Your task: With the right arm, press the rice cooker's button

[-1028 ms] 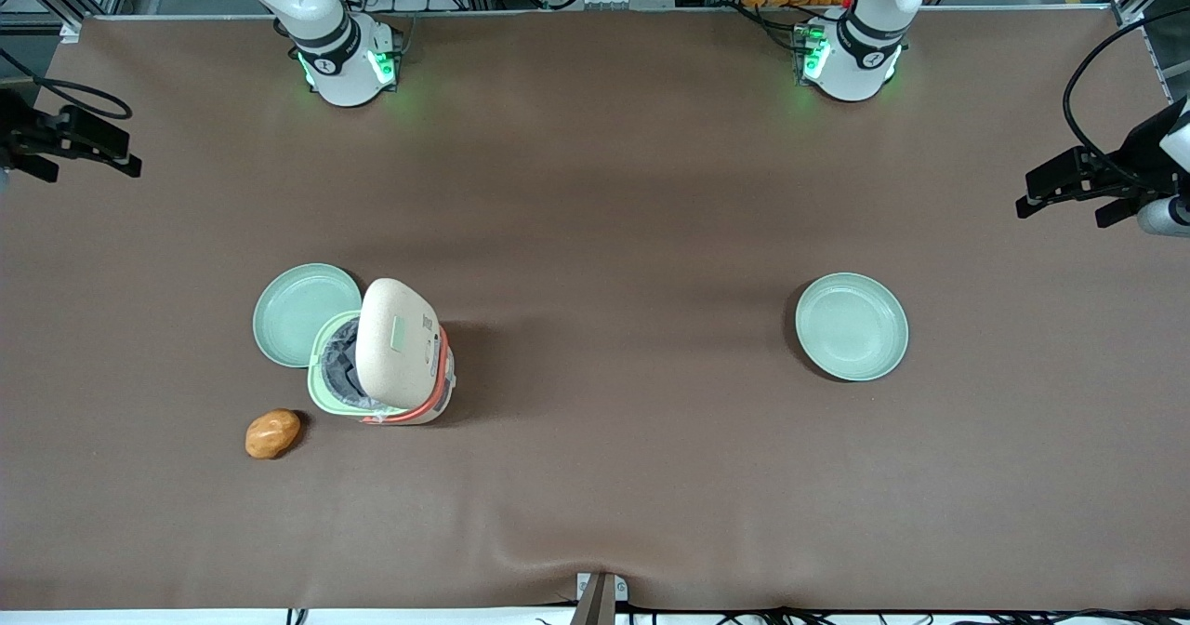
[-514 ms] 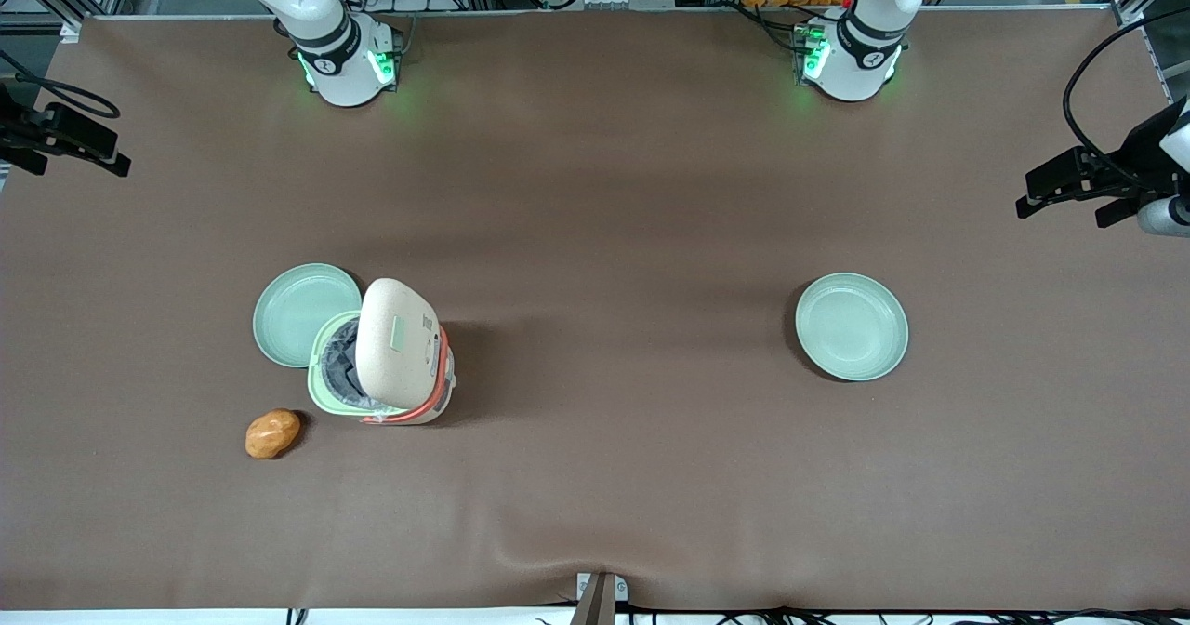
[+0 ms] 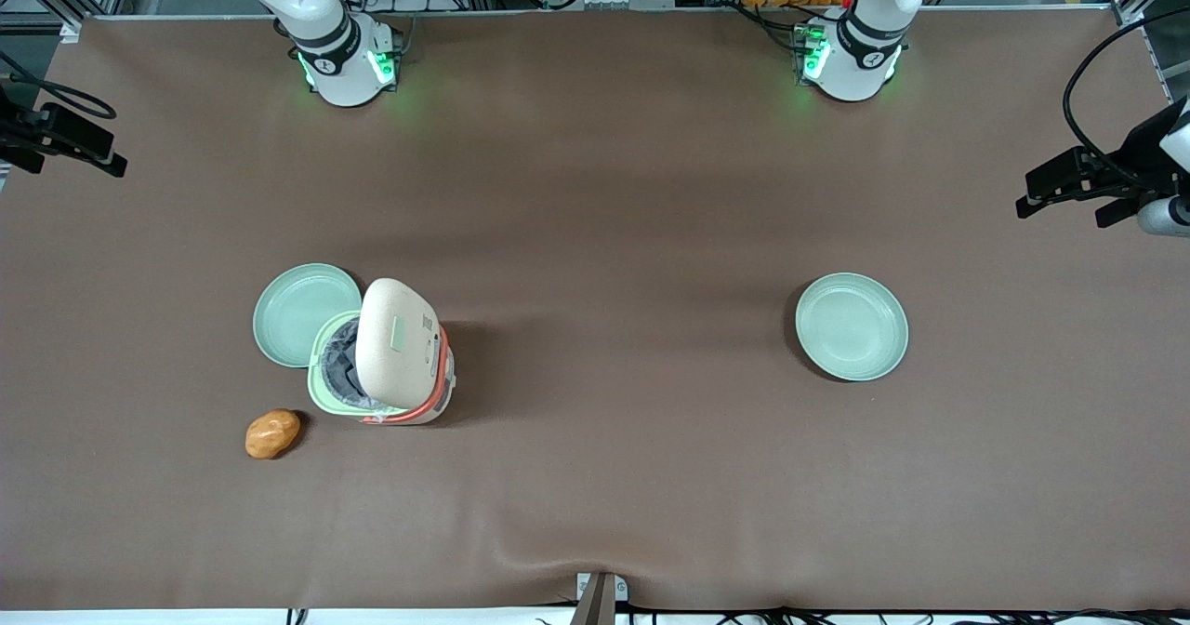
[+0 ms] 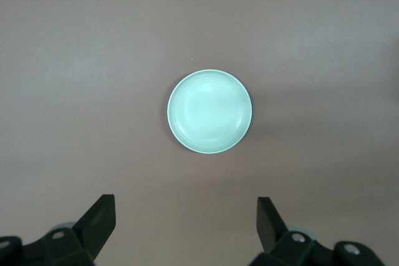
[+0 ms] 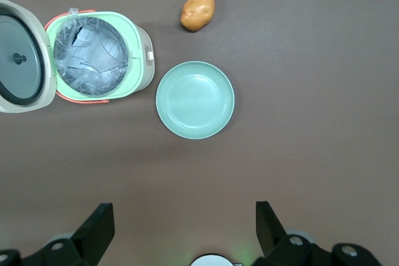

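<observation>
End effector withdrawn higher toward table edge, fingers apart, away from rice cooker.

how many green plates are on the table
2. One plate lies beside the open rice cooker, touching it. The other plate sits toward the parked arm's end. The open gripper hovers high above.

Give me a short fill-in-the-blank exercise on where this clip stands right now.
1. The lid of the cream-white rice cooker with the orange-red band stands ___.
2. The black two-finger gripper hangs with its jaws ___, holding nothing.
3. The brown potato lies on the ___, beside the cooker.
4. The round pale green plate beside the cooker holds ___.

Missing words: open; open; table; nothing
</observation>
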{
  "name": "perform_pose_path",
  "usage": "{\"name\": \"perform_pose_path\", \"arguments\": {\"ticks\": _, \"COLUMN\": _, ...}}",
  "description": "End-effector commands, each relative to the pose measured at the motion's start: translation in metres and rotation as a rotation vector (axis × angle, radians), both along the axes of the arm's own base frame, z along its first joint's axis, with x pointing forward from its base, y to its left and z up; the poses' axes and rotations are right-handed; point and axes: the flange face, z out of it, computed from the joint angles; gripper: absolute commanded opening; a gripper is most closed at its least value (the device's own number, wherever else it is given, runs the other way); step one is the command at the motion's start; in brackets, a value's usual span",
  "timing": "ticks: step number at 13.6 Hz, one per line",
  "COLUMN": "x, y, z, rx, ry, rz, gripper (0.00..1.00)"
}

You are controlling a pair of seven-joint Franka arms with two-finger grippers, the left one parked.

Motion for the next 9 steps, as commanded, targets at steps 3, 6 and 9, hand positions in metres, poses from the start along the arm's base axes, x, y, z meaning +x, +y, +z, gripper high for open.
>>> {"name": "perform_pose_path", "arguments": {"ticks": 3, "x": -0.0049, "y": -0.0034, "z": 0.0067, "rx": -0.011, "ry": -0.002, "rz": -0.012, "gripper": 1.0}}
{"name": "perform_pose_path", "arguments": {"ticks": 6, "x": -0.0047, "y": -0.0043, "z": 0.0058, "rx": -0.011, "ry": 0.001, "rz": -0.012, "gripper": 1.0}}
{"name": "perform_pose_path", "arguments": {"ticks": 9, "x": -0.0027, "y": -0.005, "z": 0.0032, "rx": -0.011, "ry": 0.005, "rz": -0.013, "gripper": 1.0}}
